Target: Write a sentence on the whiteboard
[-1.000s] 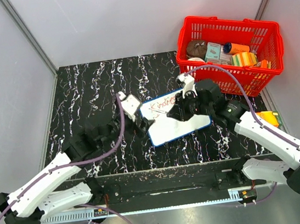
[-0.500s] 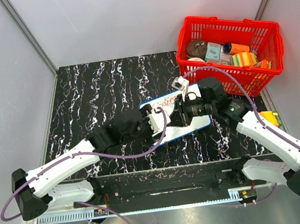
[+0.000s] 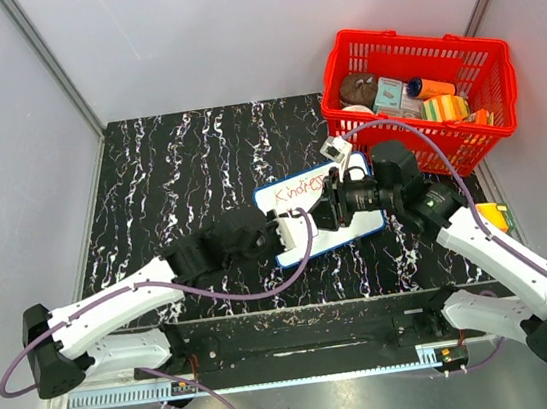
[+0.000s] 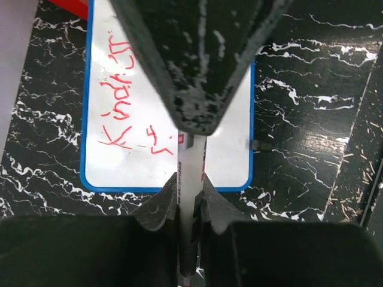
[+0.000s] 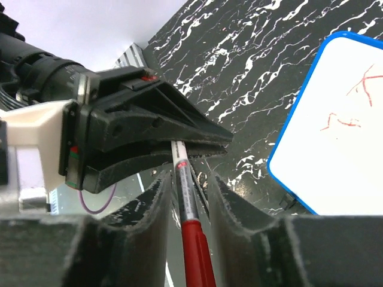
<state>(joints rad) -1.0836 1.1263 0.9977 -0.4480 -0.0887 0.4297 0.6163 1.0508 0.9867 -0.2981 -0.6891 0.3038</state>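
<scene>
Top external view: left arm runs from the lower left corner to frame centre, forearm low over the black marbled table (image 3: 179, 177); left gripper (image 3: 292, 230) points right. Right arm runs from the lower right corner, bent at the elbow; right gripper (image 3: 326, 206) points left. The two meet tip to tip over the whiteboard (image 3: 276, 204), which lies flat at frame centre, tilted. The sentence (image 3: 303, 186), in red, sits along its upper edge. Red basket (image 3: 420, 39), upper right, just beside the board's far corner, holds a brown lump (image 3: 357, 88), a teal box (image 3: 390, 93), an orange tube (image 3: 430, 88) and yellow-green packs (image 3: 442, 107). Left wrist view: left jaws clenched on a marker (image 4: 191, 179), both pads flush on its white barrel. The right gripper comes down from the top edge, its tips over the barrel's far end. The board lies beneath, red words at its left. Right wrist view: the marker's red part passes between the right fingers (image 5: 157, 203), with narrow gaps at the tips; grasping or released, cannot tell. The left gripper, centre left, clamps the white end. A board corner shows at the right edge.
</scene>
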